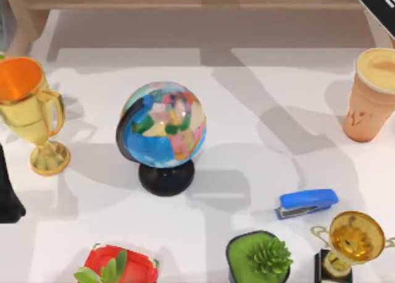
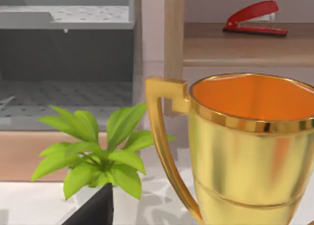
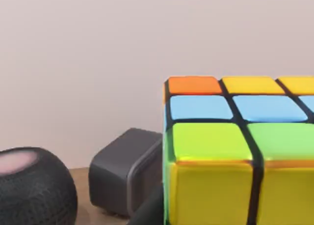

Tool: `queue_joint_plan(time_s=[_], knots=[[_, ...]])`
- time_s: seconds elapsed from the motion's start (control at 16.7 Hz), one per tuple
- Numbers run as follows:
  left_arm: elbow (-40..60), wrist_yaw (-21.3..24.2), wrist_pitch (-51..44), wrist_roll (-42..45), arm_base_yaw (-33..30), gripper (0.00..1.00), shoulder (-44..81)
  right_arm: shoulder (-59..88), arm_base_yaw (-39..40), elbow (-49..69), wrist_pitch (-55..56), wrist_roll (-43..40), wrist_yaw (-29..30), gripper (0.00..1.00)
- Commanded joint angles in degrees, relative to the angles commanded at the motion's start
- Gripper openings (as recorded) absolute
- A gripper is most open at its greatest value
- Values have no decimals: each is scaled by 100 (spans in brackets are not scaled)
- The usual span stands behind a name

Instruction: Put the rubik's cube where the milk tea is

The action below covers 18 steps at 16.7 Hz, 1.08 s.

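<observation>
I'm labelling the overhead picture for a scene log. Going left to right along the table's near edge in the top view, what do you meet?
Red pot with a green plant → green pot with a succulent → blue stapler → small gold trophy.

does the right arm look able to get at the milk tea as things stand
Probably yes: the milk tea stands at the table's right edge with open surface around it; the blue stapler lies well clear of it.
</observation>
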Motion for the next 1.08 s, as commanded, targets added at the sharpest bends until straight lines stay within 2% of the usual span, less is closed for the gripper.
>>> queue_joint_plan(time_s=[0.18, 0.48, 0.6, 0.84, 1.08], knots=[[0, 0, 0, 0, 0, 100, 0, 275, -198, -165, -85, -170, -333, 0], [0, 0, 0, 0, 0, 100, 0, 288, -184, -190, -82, -157, -342, 0], [0, 0, 0, 0, 0, 100, 0, 145, -159, -134, -159, -23, -524, 0], [0, 0, 0, 0, 0, 100, 0, -311, 171, -107, -808, 630, -1429, 0], [0, 0, 0, 0, 0, 100, 0, -548, 445, -445, -2283, 1469, -2639, 0]])
